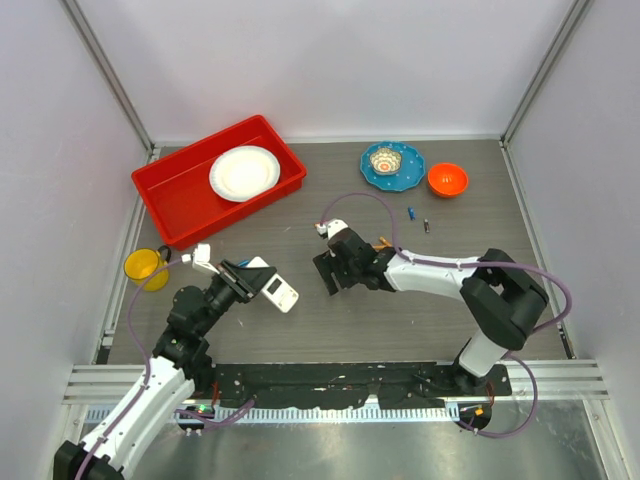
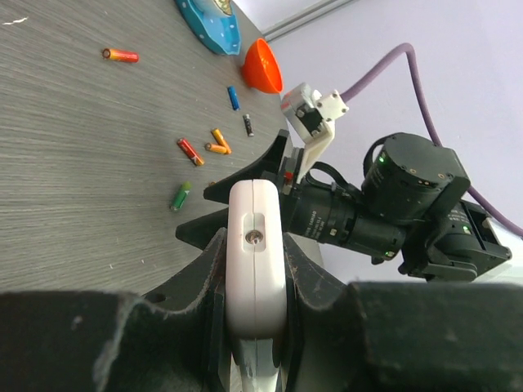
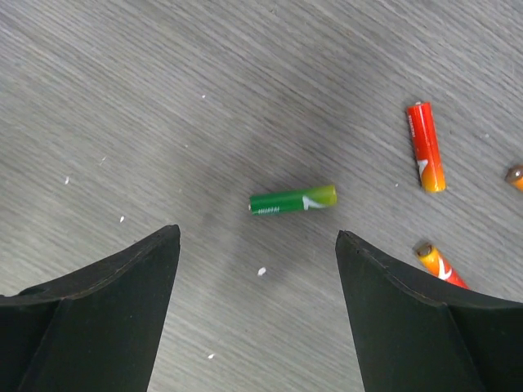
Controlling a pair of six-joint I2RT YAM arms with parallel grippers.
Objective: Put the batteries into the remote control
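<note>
My left end effector (image 2: 256,269) grips the remote control (image 2: 256,216) edge-on, its long axis running out past the fingertips. My right end effector (image 3: 256,238) is spread wide over the surface (image 3: 122,98). A green battery (image 3: 292,200) lies flat just beyond the gap, long axis crosswise — finger to finger.

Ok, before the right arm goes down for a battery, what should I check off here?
1. Right gripper open: ok, jaws spread wide.
2. Green battery between the jaws: ok, lying free.
3. Battery turned across the jaws: not ok, it lies lengthways from finger to finger, so closing would likely pinch its ends.
4. Neighbours clear: cannot tell, an orange battery sits right by one finger.
5. Remote control secured: ok, left gripper shut on it.
6. Remote ready to take batteries: cannot tell, no opening shows.
</note>
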